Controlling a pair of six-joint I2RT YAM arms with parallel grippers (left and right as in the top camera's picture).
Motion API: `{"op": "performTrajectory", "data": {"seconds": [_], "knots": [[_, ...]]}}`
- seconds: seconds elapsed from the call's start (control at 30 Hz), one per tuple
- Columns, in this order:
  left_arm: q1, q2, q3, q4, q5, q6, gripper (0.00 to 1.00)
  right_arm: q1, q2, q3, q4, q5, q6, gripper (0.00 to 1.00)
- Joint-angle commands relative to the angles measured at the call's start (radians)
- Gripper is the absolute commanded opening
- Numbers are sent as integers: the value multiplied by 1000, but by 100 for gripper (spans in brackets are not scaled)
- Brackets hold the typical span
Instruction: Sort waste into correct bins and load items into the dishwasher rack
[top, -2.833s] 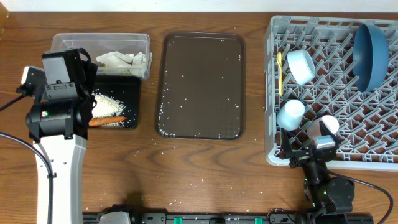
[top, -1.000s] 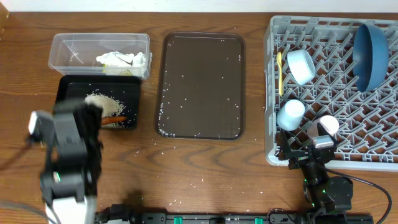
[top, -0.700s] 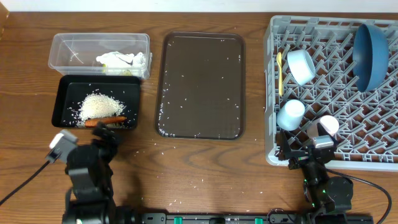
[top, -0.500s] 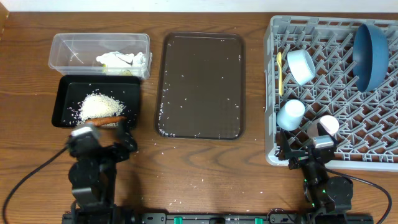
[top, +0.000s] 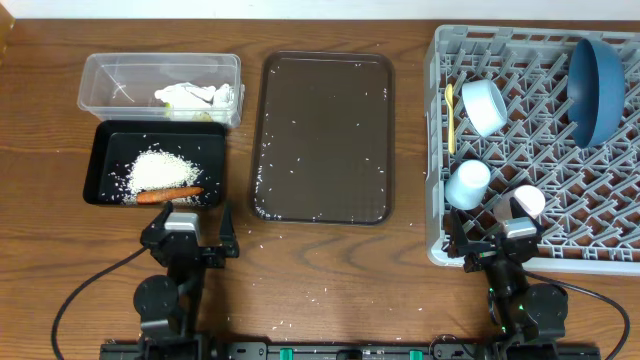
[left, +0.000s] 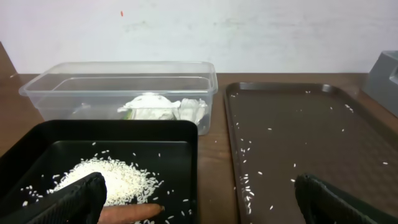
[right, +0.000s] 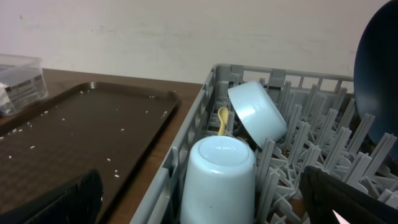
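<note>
While parked at the table's (top: 400, 280) 6 o'clock edge, the left fingers (left: 68, 202) and right fingers (right: 56, 202) stand wide, holding nothing. Rice (top: 158, 170) and carrot piece (top: 170, 194) lie in the black tray (top: 102, 135) at 9 o'clock, tissue (top: 195, 96) in the clear tub (top: 110, 75) at 10 o'clock. Blue bowl (top: 595, 85), white bowl (top: 483, 105), cups (top: 468, 183) and yellow spoon (top: 451, 115) occupy the dishwasher rack (top: 600, 200) at 3 o'clock.

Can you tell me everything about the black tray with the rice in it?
The black tray is a shallow rectangle with low raised sides, and it looks like shiny plastic. It lies flat on the wooden table, right in front of the clear tub and left of the big brown tray. Inside are a heap of white rice, some stray grains, and an orange carrot piece along the near side.
</note>
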Motion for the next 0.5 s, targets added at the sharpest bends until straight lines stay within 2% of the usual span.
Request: {"op": "performTrajectory", "data": {"seconds": [0.0, 0.27, 0.47], "knots": [[-3, -44, -27, 13, -7, 21, 99, -17, -7, -2, -3, -8, 10, 99], [-47, -43, -62, 9, -126, 21, 99, -17, -7, -2, -3, -8, 10, 99], [-77, -43, -62, 8, -136, 21, 99, -17, -7, -2, -3, -8, 10, 99]]}}
